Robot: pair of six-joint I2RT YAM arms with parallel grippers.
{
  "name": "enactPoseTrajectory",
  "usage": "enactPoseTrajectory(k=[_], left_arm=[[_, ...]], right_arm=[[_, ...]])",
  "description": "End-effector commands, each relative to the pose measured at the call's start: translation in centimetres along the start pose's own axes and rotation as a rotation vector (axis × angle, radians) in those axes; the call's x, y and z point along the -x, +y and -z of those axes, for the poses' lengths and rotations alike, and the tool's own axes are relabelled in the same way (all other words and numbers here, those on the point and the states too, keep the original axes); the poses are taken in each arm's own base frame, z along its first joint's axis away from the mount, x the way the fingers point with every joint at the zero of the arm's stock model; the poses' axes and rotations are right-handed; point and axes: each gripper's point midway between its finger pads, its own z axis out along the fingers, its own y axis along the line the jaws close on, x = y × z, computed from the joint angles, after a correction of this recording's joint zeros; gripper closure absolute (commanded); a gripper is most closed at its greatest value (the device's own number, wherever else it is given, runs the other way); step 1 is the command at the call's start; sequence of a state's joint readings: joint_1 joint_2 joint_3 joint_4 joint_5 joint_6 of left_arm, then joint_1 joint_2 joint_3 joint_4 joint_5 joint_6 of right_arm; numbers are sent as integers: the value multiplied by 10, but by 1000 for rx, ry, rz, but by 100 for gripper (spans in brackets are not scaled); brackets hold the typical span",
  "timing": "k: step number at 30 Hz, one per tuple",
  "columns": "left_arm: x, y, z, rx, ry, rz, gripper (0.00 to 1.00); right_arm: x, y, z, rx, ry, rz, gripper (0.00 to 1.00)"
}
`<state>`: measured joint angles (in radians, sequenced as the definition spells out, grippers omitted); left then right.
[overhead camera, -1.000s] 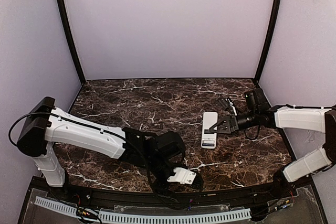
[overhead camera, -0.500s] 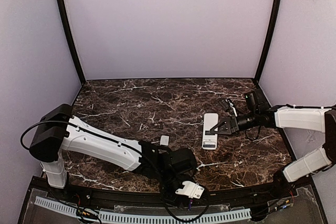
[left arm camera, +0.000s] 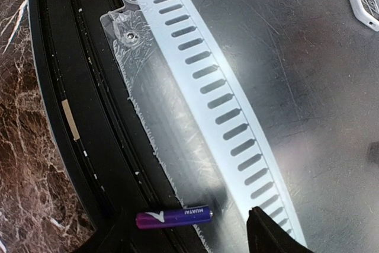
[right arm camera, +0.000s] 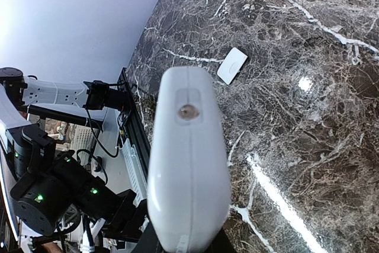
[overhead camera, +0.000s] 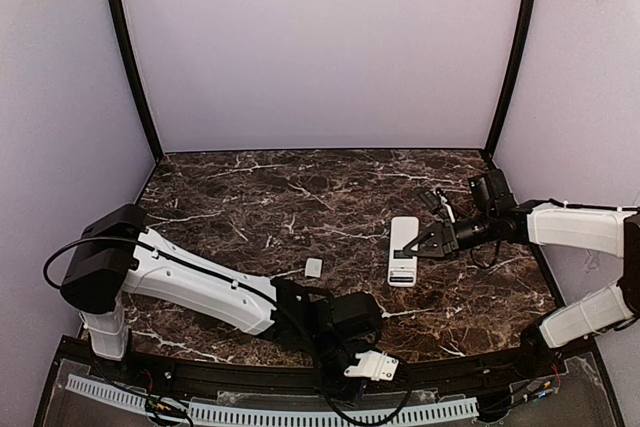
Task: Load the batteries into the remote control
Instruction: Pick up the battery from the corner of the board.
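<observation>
One battery shows, a slim purple cylinder with white lettering. It lies on its side at the near edge of the rig, on the black rail and just beside the frayed edge of a white slotted strip. The left gripper hangs low over this rail, its arm stretched along the front of the tabletop. In the left wrist view one dark fingertip stands off the battery's right end without touching it, so the jaws are apart and hold nothing.

Over the right side of the tabletop the remote control is held in the air, white back up, its long axis running away from the arms. The right gripper reaches in from the right, its jaws closed on the remote's front and back. From the right wrist camera, the remote's narrow white edge fills the middle of the view, with a small round hole near its far end.

Left of the remote and well apart from it, a small white cover plate rests flat on the dark marble.
</observation>
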<state>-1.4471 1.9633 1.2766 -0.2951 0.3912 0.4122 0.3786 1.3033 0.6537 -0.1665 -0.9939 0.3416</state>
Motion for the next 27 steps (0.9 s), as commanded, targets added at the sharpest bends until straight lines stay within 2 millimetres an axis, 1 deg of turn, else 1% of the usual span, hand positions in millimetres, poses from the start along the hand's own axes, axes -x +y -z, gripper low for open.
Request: enactPoseTrajectory(k=[1,7,9,15,19,23,26,27], left_arm=[[6,-1,-7,-1,-2,51,32],[4,3,-12,15,0,81,33],[3,4,-14,15,2,90,34],[-8,5,-19,28,24,112,41],[-15,6,-19,40,44,112,50],[-15,8,-15,61,46,102,57],[-2,13,0,101,6,103,61],[5,17,8,120,-21,104,62]], right_arm=[[-2,5,4,11,-8,12,100],[-4,7,5,19,-7,13,100],[-5,8,5,19,-8,15,100],[-6,8,5,21,-6,14,100],[-8,6,5,18,-5,13,100],[-8,6,5,15,-5,17,100],[-6,7,5,12,-7,22,100],[-6,7,5,11,-8,21,100]])
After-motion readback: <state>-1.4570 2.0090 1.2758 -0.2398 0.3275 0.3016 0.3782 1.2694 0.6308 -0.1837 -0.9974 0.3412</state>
